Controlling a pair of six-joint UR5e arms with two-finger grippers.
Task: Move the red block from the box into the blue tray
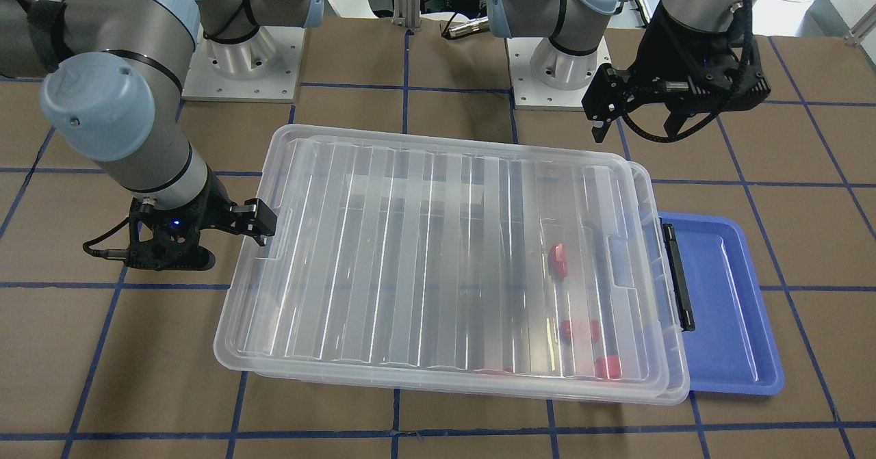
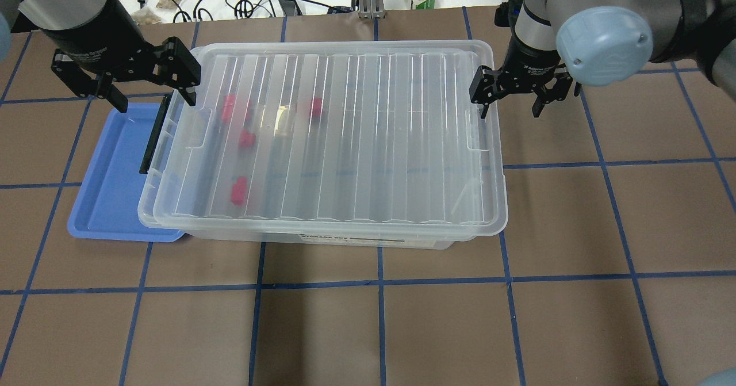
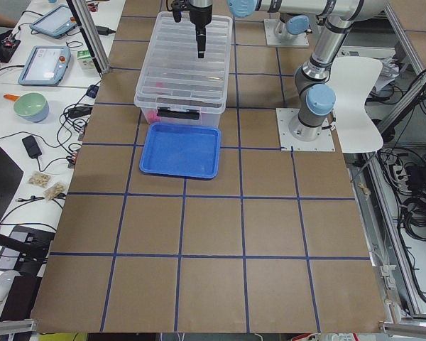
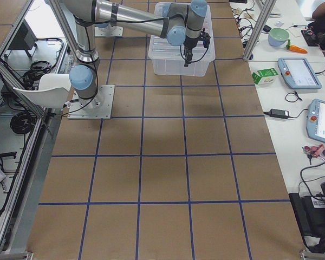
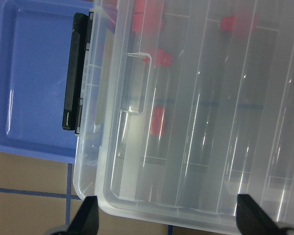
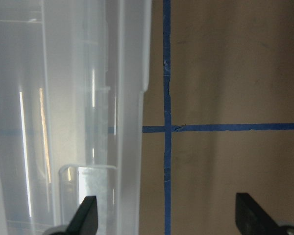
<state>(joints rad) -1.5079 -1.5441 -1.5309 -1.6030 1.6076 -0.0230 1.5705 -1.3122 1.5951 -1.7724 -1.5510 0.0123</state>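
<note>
Left gripper (image 2: 150, 98) and right gripper (image 2: 510, 110) are hovering released, empty. Ribbed clear box (image 2: 493, 213) is sitting between them; label (image 2: 345, 239) unreadable.

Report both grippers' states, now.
Left gripper: open, empty, above the box's clip end.
Right gripper: open, empty, at the box's opposite end.

Overhead, front, sides, close wrists; box (image 2: 345, 144) probably common.

legible text: none | label (image 2: 365, 238) on box (image 2: 345, 144): print apparently too blurred
</note>
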